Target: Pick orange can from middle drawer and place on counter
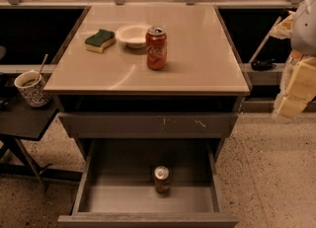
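**Status: orange can in open drawer, my gripper off the right edge**

My gripper (291,101) hangs out past the counter's (202,64) right edge, near the front-right corner and well above the top. It's touching nothing on the counter. How far open it is: can't tell from this view, but it holds nothing.

The orange can (161,178) stands upright on the floor of the middle drawer (116,197). The drawer is pulled out below the front edge. The can sits just right of that edge's midpoint, closer to the drawer's front than its back, and well apart from my gripper.

The scratched drawer front (148,125) above it is shut.

On top:
- red Coca-Cola can (156,48), upright, mid-counter, toward the front edge
- white bowl (132,35), just beside it, toward the back-left corner
- green-and-yellow sponge (99,40), left of the bowl, near the left edge

Off the left edge, a patterned cup (30,88) sits on the dark side table (24,121).
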Robot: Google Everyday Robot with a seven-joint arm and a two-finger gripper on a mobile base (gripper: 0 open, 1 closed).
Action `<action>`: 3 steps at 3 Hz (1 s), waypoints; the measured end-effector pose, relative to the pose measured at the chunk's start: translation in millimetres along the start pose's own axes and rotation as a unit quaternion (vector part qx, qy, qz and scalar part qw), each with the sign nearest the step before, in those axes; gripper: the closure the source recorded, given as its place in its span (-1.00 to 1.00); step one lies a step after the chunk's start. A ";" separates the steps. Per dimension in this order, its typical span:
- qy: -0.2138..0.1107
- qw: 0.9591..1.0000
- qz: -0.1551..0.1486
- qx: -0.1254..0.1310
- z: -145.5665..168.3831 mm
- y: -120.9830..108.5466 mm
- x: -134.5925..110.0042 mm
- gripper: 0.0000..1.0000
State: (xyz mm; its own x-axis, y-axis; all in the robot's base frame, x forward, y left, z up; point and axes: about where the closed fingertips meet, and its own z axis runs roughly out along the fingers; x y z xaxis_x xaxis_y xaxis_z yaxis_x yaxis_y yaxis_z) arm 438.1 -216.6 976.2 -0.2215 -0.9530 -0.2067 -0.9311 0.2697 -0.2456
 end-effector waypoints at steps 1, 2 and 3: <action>0.000 1.000 0.000 0.000 0.0 0.0 0.0 -1.00; -0.010 1.000 0.003 -0.001 6.1 1.5 1.4 -1.00; -0.052 0.998 0.023 -0.035 57.8 17.0 6.5 -1.00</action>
State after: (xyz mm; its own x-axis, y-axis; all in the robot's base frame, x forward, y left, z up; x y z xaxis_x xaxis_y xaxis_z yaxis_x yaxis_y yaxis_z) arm 437.6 -210.2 915.9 -0.2373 -0.9191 -0.3146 -0.9392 0.2998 -0.1674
